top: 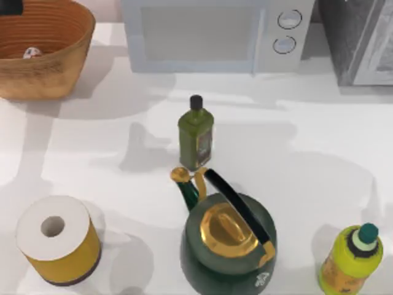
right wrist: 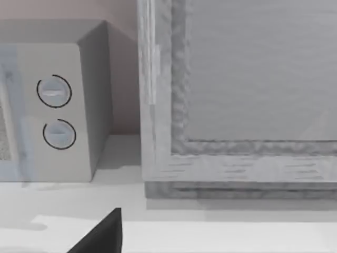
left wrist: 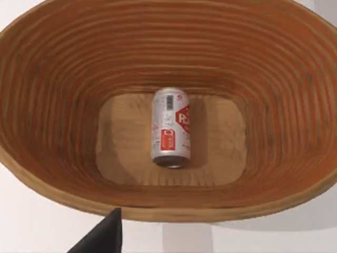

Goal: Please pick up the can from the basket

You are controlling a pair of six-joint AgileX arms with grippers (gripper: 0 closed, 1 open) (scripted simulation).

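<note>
The basket (top: 58,61) is a large orange-brown woven bowl at the table's far left corner. Inside it lies the can (top: 32,53), with just a small white-and-red patch peeking over the rim. The left wrist view looks straight down into the basket (left wrist: 58,79), where the can (left wrist: 170,126) rests on its side in the middle of the flat floor. My left gripper (left wrist: 102,237) hangs above the basket's near rim, apart from the can, and a dark piece of the left arm (top: 9,6) sits over the basket. My right gripper (right wrist: 102,234) is parked facing the back of the table.
A white microwave (top: 209,34) and a grey cabinet (top: 359,40) line the back. A dark-green oil bottle (top: 196,132), a green-and-gold kettle (top: 228,239), a yellow-wrapped toilet paper roll (top: 57,239) and a yellow-green bottle (top: 351,258) stand on the table.
</note>
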